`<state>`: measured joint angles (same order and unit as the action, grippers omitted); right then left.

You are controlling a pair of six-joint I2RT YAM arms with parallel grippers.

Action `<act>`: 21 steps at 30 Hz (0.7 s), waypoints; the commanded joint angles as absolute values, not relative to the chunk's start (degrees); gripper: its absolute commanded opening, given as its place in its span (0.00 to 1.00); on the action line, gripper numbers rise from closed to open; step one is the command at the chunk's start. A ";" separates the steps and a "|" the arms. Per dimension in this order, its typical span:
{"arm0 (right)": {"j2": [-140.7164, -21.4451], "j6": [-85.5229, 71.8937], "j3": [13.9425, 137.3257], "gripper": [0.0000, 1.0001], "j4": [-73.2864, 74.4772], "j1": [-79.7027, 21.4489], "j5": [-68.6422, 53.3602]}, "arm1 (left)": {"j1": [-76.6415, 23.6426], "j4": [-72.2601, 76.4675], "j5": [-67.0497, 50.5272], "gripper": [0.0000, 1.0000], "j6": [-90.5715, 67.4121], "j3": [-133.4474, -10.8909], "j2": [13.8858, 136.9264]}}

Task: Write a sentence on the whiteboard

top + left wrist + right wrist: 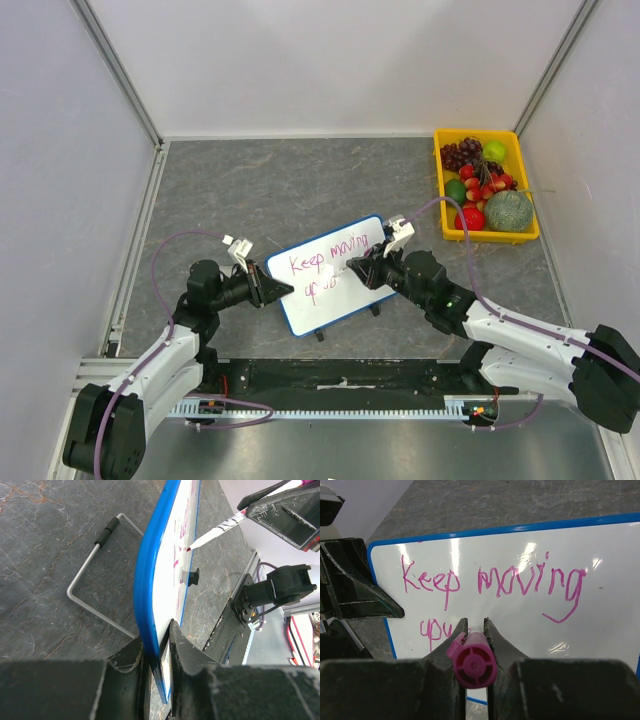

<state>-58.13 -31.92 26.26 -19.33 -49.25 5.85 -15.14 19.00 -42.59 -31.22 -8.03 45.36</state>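
**Two arms, one whiteboard**

We see the left arm (165, 360) stretched low over the desk (250, 190), its jaws clenched on the blue rim at the short left end of the whiteboard (345, 305). The right arm (520, 335) reaches in from the opposite side, its jaws grasping a magenta marker (471, 660) whose tip touches the board's face at the lower line.

We count one board, one marker, and two lines of the sentence (495, 580): "Keep moving" above, "up" begun below.

The board stands mid-desk with a wire stand (95, 580) behind it. Its long axis runs left to right, angling away at the right, and the lettering follows it. One yellow tray (475, 133) of fruit sits far right.
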 commanded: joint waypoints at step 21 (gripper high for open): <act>-56.69 -30.50 23.20 0.00 -17.40 -48.96 5.98 | -14.85 20.04 -39.38 0.02 -27.16 -7.65 45.53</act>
